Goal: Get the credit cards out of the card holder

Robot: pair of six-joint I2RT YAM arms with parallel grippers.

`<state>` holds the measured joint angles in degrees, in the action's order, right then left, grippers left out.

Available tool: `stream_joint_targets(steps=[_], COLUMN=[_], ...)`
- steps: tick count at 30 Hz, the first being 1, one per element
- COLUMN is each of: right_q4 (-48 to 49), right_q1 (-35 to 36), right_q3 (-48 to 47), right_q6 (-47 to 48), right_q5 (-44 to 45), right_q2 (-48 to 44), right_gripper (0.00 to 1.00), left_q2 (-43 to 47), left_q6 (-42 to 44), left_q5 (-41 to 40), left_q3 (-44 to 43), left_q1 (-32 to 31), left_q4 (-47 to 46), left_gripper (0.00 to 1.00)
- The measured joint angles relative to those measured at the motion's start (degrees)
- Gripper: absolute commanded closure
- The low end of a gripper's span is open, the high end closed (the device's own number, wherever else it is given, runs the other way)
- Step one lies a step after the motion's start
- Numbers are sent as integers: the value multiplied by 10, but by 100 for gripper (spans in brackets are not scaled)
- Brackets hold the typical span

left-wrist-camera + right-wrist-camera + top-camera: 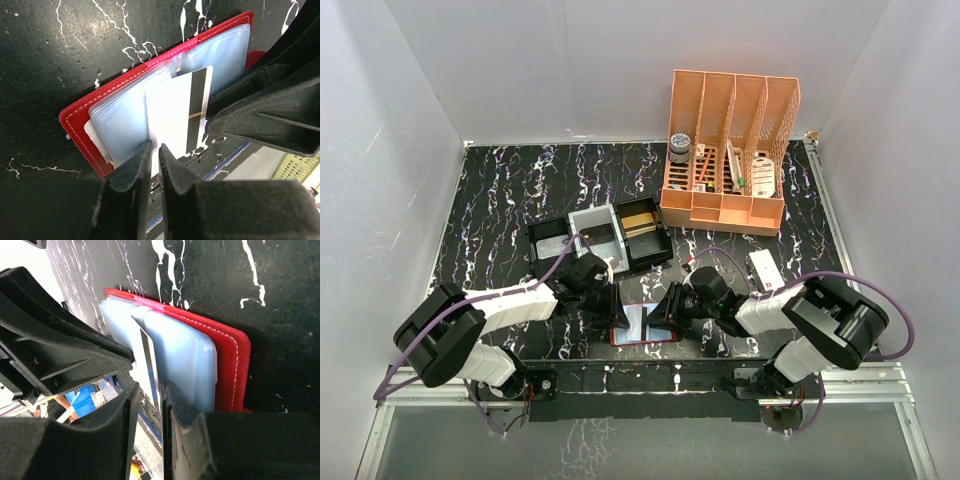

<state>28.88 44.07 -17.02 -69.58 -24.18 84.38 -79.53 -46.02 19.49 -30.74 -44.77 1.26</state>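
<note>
Open near the front edge of the surface, card holder with one card poking from its middle sleeve: end pinched in the near-clenched left jaws, side within the narrowed right jaws, grip there unclear.

card corner (near one) hidden behind left tool.

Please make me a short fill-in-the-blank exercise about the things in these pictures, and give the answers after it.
1. The open card holder has a ____ cover.
2. The white card sticking out of it has a ____ stripe.
3. The tall slotted organizer at the far side of the table is ____.
Answers: red; black; orange.
</note>
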Motion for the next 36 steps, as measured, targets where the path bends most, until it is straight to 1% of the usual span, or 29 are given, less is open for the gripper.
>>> stream_joint_targets(steps=[2,4,9,12,13,18,23,24,27,29,32,36], right_q4=[5,14,24,28,28,18,-46,-59,-90,-101,-120,-120], right_q1=[0,0,0,0,0,0,0,0,-2,-3,-3,-3], right_q3=[0,0,0,0,0,-2,-6,-6,-6,-7,-25,-45], right_q6=[-1,-2,-7,-9,-10,-8,15,20,33,40,52,61], right_q5=[-5,-12,-19,-22,-23,-24,-8,-5,2,2,-1,-3], right_q2=[5,11,23,24,24,17,-29,-40,-63,-69,-65,-48], right_gripper=[79,82,90,99,100,100,100,100,100,100,100,98], left_q2=[2,3,3,4,4,7,17,19,28,35,46,53], left_q6=[-1,-1,-1,-1,-1,-1,-3,-2,-1,-1,-1,-1], left_q5=[-2,-3,-6,-7,-7,-10,-13,-16,-24,-26,-30,-32], left_q3=[0,0,0,0,0,2,7,7,7,7,7,5], left_q1=[-1,-2,-3,-3,-3,-5,-5,-5,-5,-6,-7,-7], left_q4=[0,0,2,2,2,3,3,7,18,22,28,26], left_gripper=[88,88,89,89,89,88,88,86,77,74,73,72])
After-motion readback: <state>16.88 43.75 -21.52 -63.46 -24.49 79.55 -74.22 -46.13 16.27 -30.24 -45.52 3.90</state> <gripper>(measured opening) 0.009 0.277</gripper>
